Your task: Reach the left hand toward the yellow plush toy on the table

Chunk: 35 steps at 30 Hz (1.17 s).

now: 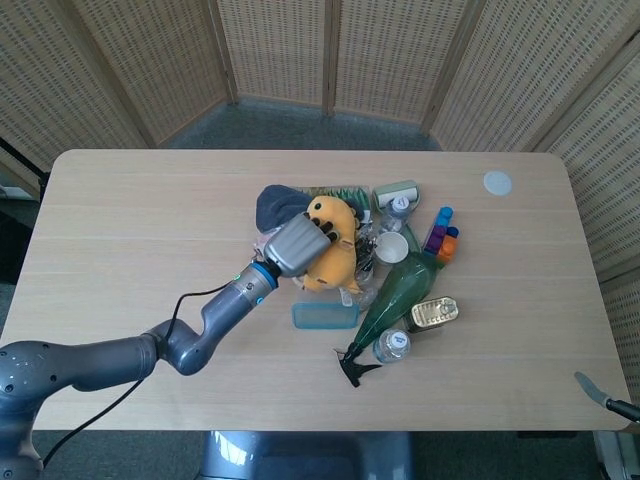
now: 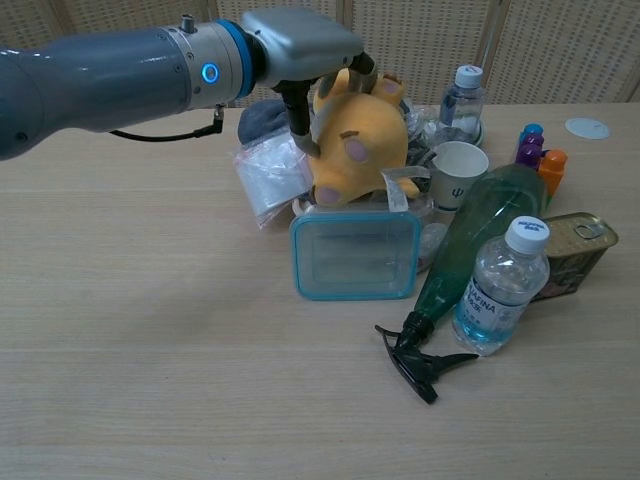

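The yellow plush toy [image 1: 337,252] [image 2: 358,145] lies in the pile at the middle of the table, head away from me. My left hand [image 1: 297,246] [image 2: 301,42] is on it from the left: the fingers [image 2: 362,66] curl over its top and the thumb [image 2: 297,118] presses its left side. The toy is tilted under the hand. Only a thin grey tip of my right hand [image 1: 592,388] shows at the lower right corner of the head view, off the table.
A clear teal-rimmed box [image 2: 355,252] lies just in front of the toy. A green spray bottle [image 2: 470,240], water bottle [image 2: 500,285], tin can [image 2: 575,255] and paper cup [image 2: 458,172] crowd its right. A plastic bag [image 2: 265,175] and blue-grey cloth [image 1: 278,205] lie to its left.
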### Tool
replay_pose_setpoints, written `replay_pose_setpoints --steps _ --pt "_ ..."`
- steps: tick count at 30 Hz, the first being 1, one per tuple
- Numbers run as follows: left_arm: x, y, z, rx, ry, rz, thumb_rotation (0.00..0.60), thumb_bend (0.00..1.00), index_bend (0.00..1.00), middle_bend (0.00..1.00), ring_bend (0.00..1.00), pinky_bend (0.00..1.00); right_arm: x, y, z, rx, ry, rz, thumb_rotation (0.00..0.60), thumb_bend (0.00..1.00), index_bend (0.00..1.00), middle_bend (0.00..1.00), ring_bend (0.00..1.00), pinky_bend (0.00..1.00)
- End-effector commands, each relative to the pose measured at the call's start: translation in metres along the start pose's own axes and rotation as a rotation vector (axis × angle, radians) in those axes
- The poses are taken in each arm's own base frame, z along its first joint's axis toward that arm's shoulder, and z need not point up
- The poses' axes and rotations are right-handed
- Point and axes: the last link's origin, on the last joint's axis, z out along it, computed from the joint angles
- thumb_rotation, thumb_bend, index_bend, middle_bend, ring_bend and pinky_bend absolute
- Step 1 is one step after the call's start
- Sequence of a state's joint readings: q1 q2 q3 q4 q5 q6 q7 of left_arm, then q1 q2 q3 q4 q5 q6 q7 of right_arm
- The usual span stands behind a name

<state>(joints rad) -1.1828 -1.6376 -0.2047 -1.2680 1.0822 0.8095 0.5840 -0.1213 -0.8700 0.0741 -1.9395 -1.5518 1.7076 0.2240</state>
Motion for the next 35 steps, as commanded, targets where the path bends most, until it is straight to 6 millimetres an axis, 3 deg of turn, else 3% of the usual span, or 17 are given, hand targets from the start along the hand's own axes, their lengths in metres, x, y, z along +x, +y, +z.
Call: replay_pose_setpoints --steps 1,7,15,21,29,35 --pt "0.0 -0.005 -0.002 0.011 0.016 0.027 0.6 0.0 0.89 0.97 0.82 0.81 0.0 0.0 0.0 0.001 -0.001 0.0 0.507 0.0 0.0 0.0 0.0 0.0" --pt "0.014 -0.02 -0.01 0.029 0.058 0.05 0.6 0.0 0.89 0.98 0.82 0.82 0.0 -0.001 -0.001 0.002 0.001 -0.002 0.506 0.0 0.0 0.0 0.0 0.0" --pt "0.054 -0.04 -0.023 0.05 0.145 0.073 0.6 0.0 0.9 0.99 0.83 0.83 0.0 -0.003 -0.002 0.009 -0.002 -0.005 0.508 0.0 0.0 0.0 0.0 0.0" --pt "0.106 -0.054 -0.034 0.067 0.244 0.092 0.6 0.0 0.89 0.99 0.83 0.83 0.0 -0.004 -0.005 0.015 -0.001 -0.005 0.507 0.0 0.0 0.0 0.0 0.0" --pt "0.194 -0.073 -0.053 0.106 0.387 0.167 0.6 0.0 0.89 0.99 0.83 0.83 0.001 -0.006 -0.005 0.018 0.003 -0.001 0.506 0.0 0.0 0.0 0.0 0.0" --pt "0.237 -0.085 -0.071 0.143 0.437 0.199 0.6 0.0 0.89 0.99 0.83 0.83 0.001 -0.008 -0.006 0.024 0.0 0.001 0.506 0.0 0.0 0.0 0.0 0.0"
